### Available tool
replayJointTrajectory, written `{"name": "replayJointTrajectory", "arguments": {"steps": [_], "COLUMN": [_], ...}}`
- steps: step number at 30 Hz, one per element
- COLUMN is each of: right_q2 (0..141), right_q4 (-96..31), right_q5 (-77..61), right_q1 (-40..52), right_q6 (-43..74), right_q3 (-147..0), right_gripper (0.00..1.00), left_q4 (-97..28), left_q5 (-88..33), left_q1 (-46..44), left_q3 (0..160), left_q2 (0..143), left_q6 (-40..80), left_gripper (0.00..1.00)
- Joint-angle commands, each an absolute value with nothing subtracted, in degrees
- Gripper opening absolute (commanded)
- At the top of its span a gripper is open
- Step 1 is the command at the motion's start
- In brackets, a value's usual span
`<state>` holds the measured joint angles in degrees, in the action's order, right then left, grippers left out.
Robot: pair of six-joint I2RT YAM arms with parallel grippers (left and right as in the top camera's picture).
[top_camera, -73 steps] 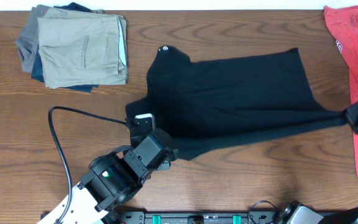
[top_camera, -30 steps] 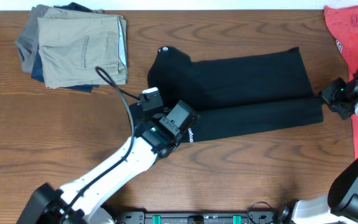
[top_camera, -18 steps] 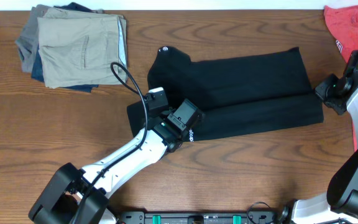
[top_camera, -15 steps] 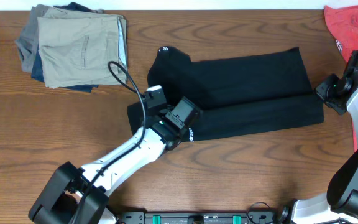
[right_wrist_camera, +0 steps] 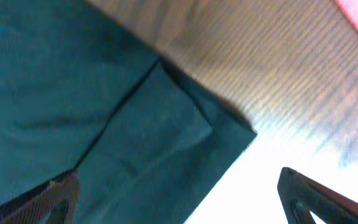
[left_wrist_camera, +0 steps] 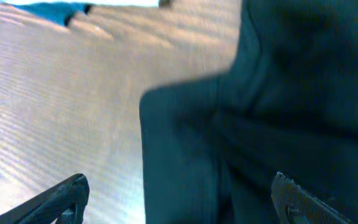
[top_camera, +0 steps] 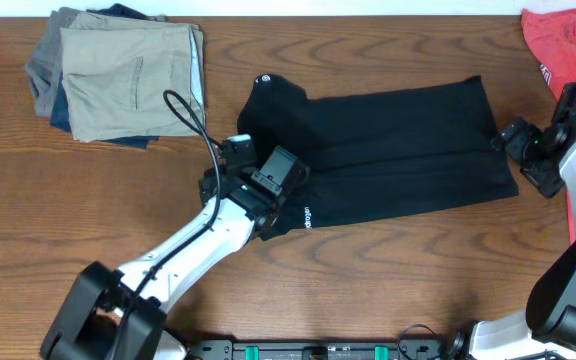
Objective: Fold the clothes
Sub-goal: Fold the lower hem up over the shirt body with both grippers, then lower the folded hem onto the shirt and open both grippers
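The black garment (top_camera: 398, 150) is lying flat in the middle of the wooden table (top_camera: 388, 280). It is folded into a long, slightly slanted band of soft matte cloth, with one layer overlapping the other along a straight crease. A small round white logo (top_camera: 261, 80) is sitting at its upper left corner, and a tiny line of white print (top_camera: 308, 215) is running near the lower left edge.

The left gripper (left_wrist_camera: 179, 199) is hanging over the garment's left end with its dark fingers spread wide, grasping nothing. The right gripper (right_wrist_camera: 179, 193) is standing just as wide over the squared right-hand corner, released too.

At the top left a stack of folded trousers (top_camera: 128, 75), tan on top, is resting well apart from the garment. A red shirt (top_camera: 558, 40) is being cut off by the right edge. Both wrist views are blurring, so the weave is unreadable, and the left arm is hiding part of the garment's left end from above.
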<state>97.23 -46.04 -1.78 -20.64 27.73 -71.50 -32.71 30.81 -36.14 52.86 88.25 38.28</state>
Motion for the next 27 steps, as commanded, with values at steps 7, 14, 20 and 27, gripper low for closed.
{"name": "replayJointTrajectory", "arguments": {"steps": [7, 14, 20, 27], "right_q2": [97.4, 97.4, 97.4, 97.4], "right_q4": [-53.3, -56.4, -57.6, -58.2], "right_q5": [-10.1, -10.1, -10.1, -10.1], "right_q1": [-19.4, -19.4, -19.4, -19.4], "right_q6": [22.0, 20.4, 20.0, 19.7], "right_q3": [-74.9, -74.9, -74.8, -74.8], "right_gripper": [0.99, 0.99, 0.99, 0.99], "left_q4": [-42.7, -42.6, -41.6, -39.9], "left_q5": [9.6, 0.1, -0.5, -0.8], "left_q1": [-36.0, -36.0, -36.0, -36.0], "left_q3": [53.9, 53.0, 52.0, 50.7], "left_q2": [83.8, 86.9, 87.5, 89.4], "left_q6": [34.8, 25.6, 25.3, 25.3], "left_gripper": [0.95, 1.0, 0.98, 0.69]}}
